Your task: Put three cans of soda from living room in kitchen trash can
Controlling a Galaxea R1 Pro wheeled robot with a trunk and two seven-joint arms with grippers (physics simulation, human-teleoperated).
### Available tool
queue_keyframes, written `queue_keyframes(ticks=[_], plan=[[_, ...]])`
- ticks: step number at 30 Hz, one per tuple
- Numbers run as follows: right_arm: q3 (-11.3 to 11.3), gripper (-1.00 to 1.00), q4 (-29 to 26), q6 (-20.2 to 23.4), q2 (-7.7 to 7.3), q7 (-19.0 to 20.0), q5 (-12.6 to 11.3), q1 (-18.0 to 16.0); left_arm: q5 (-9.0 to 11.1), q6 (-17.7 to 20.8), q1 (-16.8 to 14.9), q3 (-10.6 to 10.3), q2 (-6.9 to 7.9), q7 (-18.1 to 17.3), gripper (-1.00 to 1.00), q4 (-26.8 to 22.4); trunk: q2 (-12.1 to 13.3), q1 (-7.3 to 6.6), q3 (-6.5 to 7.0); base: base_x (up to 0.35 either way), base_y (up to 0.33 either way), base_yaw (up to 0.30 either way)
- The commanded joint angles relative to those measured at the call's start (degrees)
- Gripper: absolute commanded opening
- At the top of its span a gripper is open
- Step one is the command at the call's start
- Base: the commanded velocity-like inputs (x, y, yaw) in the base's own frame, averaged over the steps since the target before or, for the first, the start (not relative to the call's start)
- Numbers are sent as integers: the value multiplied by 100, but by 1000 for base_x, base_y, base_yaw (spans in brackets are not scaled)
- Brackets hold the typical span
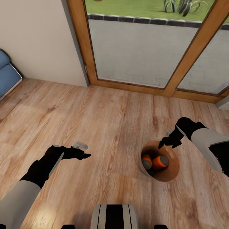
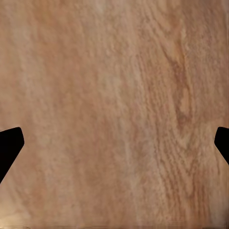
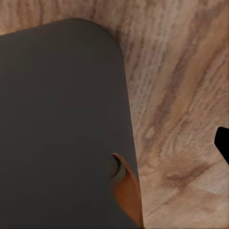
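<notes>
The head view looks steeply down over both arms at the wood floor (image 1: pixel 105 121) and glass doors (image 1: pixel 140 47). Both wrist views sit close above that same floor (image 2: pixel 114 95), facing down.

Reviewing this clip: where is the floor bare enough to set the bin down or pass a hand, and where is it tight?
Bare wood floor runs wide between the left gripper and the trash can, and on up to the glass door frame. The sofa borders the far left. It is crowded at the bin: two orange cans lie inside, and the right gripper hangs at its rim.
</notes>
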Motion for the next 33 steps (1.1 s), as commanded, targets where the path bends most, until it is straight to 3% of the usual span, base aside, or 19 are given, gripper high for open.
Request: queue_keyframes(ticks=[1, 8, 33], plan=[[7, 100, 0, -18, 1, -13, 8, 0, -3, 0, 0, -3, 0, 0, 100, -3, 0, 0, 0, -210, 0, 0], [14, 100, 0, -18, 14, -16, 8, 1, -8, 0, 0, -7, 0, 0, 100, -8, 0, 0, 0, -196, 0, 0], [16, 100, 0, -27, 28, -16, 8, 36, 2, 0, 0, -7, 0, -3, 100, -15, 0, 0, 0, -6, 0, 0]])
